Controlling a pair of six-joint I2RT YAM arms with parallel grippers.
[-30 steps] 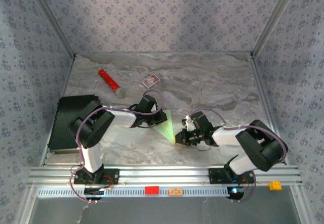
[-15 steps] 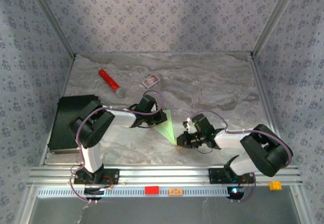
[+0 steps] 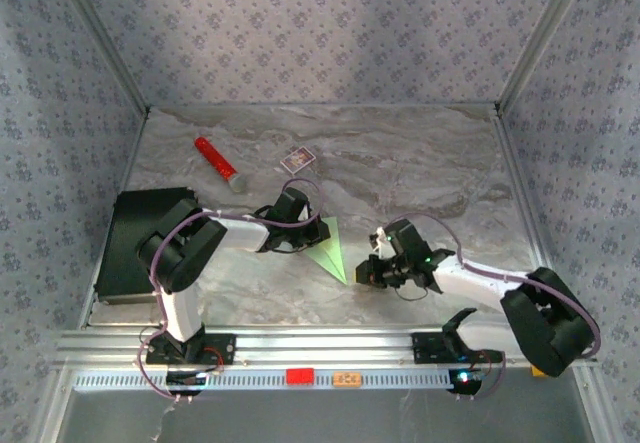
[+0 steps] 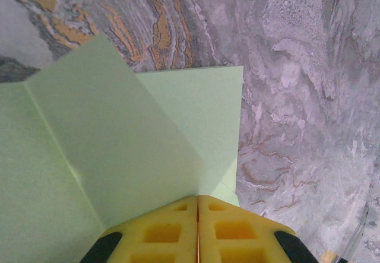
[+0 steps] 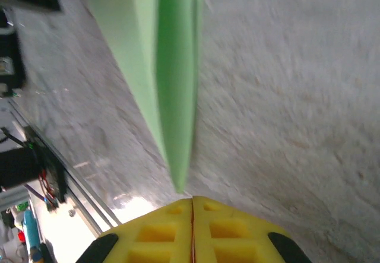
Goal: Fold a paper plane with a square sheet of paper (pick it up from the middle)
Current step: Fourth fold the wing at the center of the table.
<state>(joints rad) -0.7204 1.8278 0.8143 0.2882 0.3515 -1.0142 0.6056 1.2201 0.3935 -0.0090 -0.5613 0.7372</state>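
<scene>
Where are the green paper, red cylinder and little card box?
green paper [image 3: 327, 249], top view, middle of the folded triangle
red cylinder [image 3: 214, 158], top view, middle of its body
card box [image 3: 297, 159], top view, centre of its top

Looks-wise, nothing fancy: my left arm and right arm are white tubes with chunky black joints, and thin purple cables loop along them. The bases are black, with a tiny blue-ish light by the right one. My left gripper and right gripper are twins: bright yellow fingers moulded with square pockets, plus black pads at the outer corners.
</scene>
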